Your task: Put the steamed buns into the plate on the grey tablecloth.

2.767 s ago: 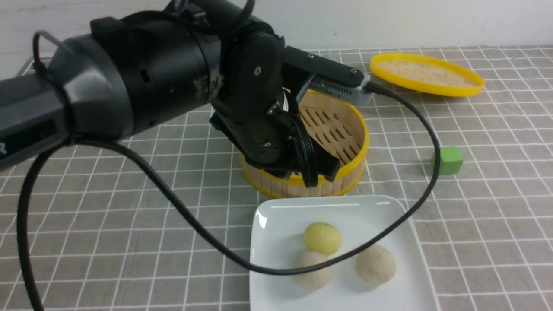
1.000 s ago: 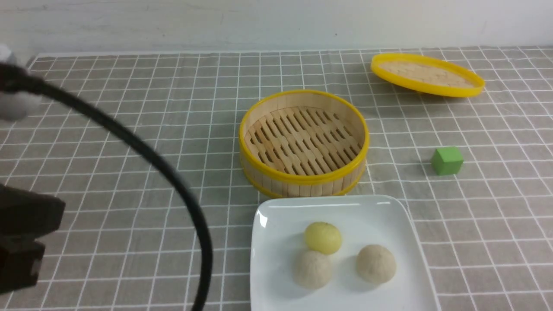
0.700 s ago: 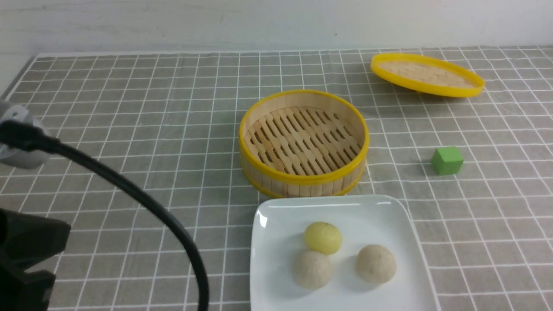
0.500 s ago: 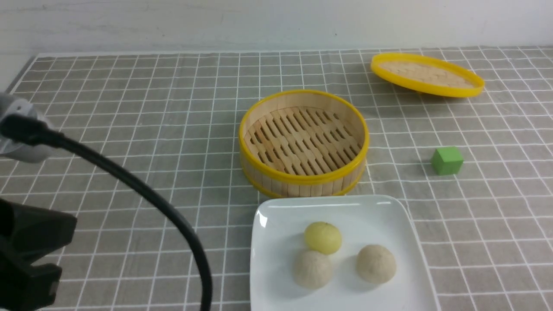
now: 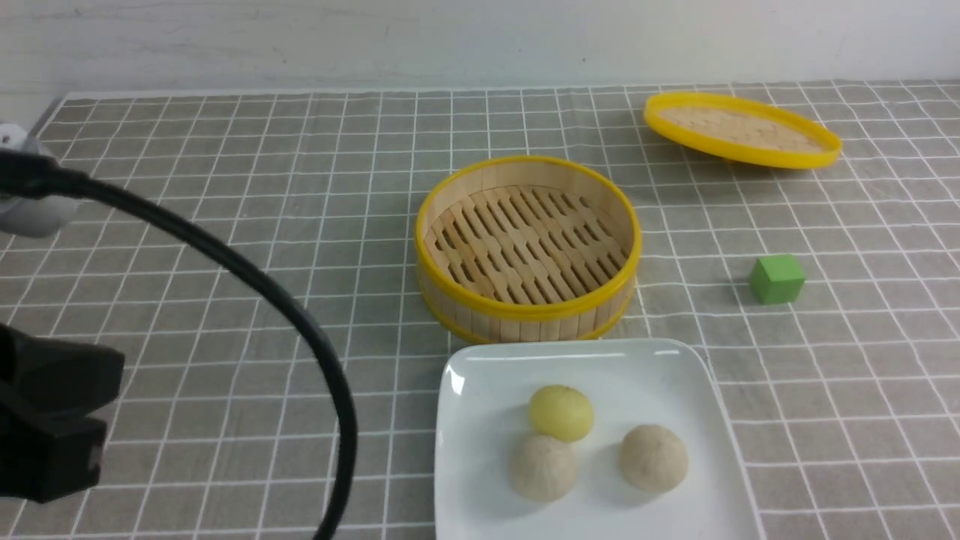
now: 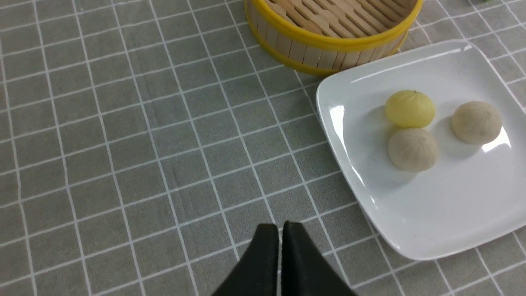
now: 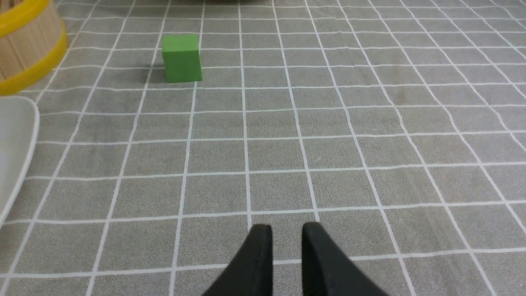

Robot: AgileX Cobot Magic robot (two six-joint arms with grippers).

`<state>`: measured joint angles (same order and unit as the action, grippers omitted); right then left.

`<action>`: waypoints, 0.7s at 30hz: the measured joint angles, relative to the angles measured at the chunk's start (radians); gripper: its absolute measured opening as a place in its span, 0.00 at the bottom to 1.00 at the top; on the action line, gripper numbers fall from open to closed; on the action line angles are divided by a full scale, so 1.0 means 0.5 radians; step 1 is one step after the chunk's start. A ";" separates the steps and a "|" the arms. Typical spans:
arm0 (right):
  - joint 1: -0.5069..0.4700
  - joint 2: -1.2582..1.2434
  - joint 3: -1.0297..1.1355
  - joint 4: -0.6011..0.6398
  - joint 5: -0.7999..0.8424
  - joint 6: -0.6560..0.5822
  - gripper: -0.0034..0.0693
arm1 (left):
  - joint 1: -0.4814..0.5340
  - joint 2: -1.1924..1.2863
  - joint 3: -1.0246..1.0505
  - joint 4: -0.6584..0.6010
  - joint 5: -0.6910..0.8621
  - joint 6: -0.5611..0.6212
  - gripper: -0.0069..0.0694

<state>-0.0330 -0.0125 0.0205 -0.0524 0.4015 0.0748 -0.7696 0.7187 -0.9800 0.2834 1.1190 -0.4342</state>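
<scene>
Three steamed buns lie in the white square plate [image 5: 480, 375] on the grey tablecloth [image 5: 225, 225]: a yellow-green one [image 5: 560, 412] and two beige ones [image 5: 543, 467] [image 5: 652, 458]. The left wrist view shows them too, the yellow-green bun [image 6: 409, 114] and the beige buns [image 6: 412, 149] [image 6: 476, 122] in the plate [image 6: 415, 230]. My left gripper [image 6: 280, 228] is shut and empty, above the cloth to the left of the plate. My right gripper [image 7: 286, 230] is empty, its jaws nearly together, over bare cloth to the right of the plate.
An empty bamboo steamer [image 5: 527, 247] stands just behind the plate. Its yellow-rimmed lid [image 5: 741, 129] lies at the back right. A green cube [image 5: 776, 278] sits to the right of the steamer. My left arm [image 5: 45, 420] and its black cable [image 5: 300, 322] fill the front left.
My left arm has pulled back from over the steamer to the front left edge. Over the last second it only shifts slightly. The buns and plate have not moved.
</scene>
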 joint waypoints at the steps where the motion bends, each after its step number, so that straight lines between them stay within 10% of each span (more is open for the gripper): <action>1: 0.031 0.000 0.000 0.005 0.000 -0.002 0.23 | 0.000 -0.004 0.000 0.000 0.035 0.000 0.14; 14: 0.238 0.000 0.000 0.014 0.000 -0.006 0.26 | 0.000 -0.497 0.323 -0.102 -0.030 -0.321 0.14; 21: 0.238 0.000 0.000 0.014 0.000 -0.006 0.26 | 0.000 -0.671 1.023 -0.227 -1.261 -0.508 0.10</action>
<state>0.0859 -0.0125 0.0205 -0.0456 0.4015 0.0718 -0.7696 0.3832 -0.4686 0.1697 0.4885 -0.6884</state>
